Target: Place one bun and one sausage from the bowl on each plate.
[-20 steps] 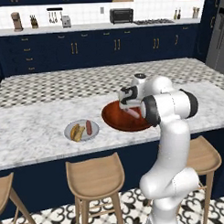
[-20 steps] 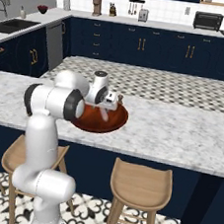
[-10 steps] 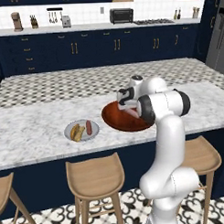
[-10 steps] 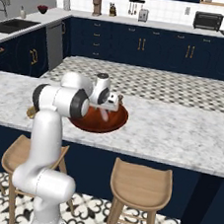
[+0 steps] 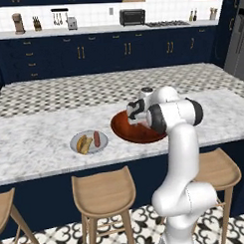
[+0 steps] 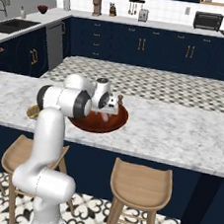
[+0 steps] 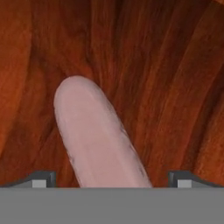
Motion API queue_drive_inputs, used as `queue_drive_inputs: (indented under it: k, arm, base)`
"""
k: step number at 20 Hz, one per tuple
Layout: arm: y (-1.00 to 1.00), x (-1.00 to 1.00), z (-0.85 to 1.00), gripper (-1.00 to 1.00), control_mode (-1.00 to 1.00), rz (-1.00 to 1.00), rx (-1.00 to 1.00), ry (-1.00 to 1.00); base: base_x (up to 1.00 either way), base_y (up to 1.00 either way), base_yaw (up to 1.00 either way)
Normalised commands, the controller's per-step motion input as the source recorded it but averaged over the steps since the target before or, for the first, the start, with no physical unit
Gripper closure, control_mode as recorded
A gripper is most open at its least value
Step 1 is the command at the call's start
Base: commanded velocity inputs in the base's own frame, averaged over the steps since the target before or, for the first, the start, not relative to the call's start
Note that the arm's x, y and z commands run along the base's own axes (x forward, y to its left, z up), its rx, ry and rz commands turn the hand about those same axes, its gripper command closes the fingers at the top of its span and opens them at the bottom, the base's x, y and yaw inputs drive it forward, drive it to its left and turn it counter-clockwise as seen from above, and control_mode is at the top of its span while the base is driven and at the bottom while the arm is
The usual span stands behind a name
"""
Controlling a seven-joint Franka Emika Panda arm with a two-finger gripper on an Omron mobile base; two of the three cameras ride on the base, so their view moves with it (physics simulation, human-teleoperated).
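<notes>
Marble island counter (image 5: 40, 142) | navy cabinets (image 5: 92, 58) behind | jaws wide over sausage (image 7: 98, 140) in bowl (image 5: 125, 131)

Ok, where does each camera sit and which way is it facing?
Left base view: behind-left, looking forward and down at the island; arm rises lower right, over the bowl, plate beside.
Right base view: behind-right; arm lower left, same bowl.
Hand view: on the hand, looking into the bowl at a sausage between the open end effector tips.
</notes>
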Motion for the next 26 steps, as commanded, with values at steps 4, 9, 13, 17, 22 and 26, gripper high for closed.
queue_drive_inputs:
  k: [4, 9, 13, 17, 22, 26]
  arm:
    - [0.00, 0.02, -0.32, 1.00, -1.00, 0.00, -0.02, 0.00]
    - [0.00, 0.00, 0.00, 1.00, -1.00, 0.00, 0.00, 0.00]
    - [0.00, -0.06, 0.30, 1.00, -1.00, -0.05, 0.00, 0.00]
    - [0.03, -0.68, 0.43, 1.00, -1.00, -0.17, -0.02, 0.01]
    - [-0.03, -0.70, 0.59, 1.00, -1.00, -0.24, 0.04, 0.00]
    - [-0.01, -1.00, 0.47, 1.00, -1.00, -0.25, 0.08, 0.00]
  base:
    - [0.00, 0.00, 0.00]
    - [0.00, 0.00, 0.00]
    - [0.00, 0.00, 0.00]
    - [0.00, 0.00, 0.00]
    - [0.00, 0.00, 0.00]
    - [0.00, 0.00, 0.00]
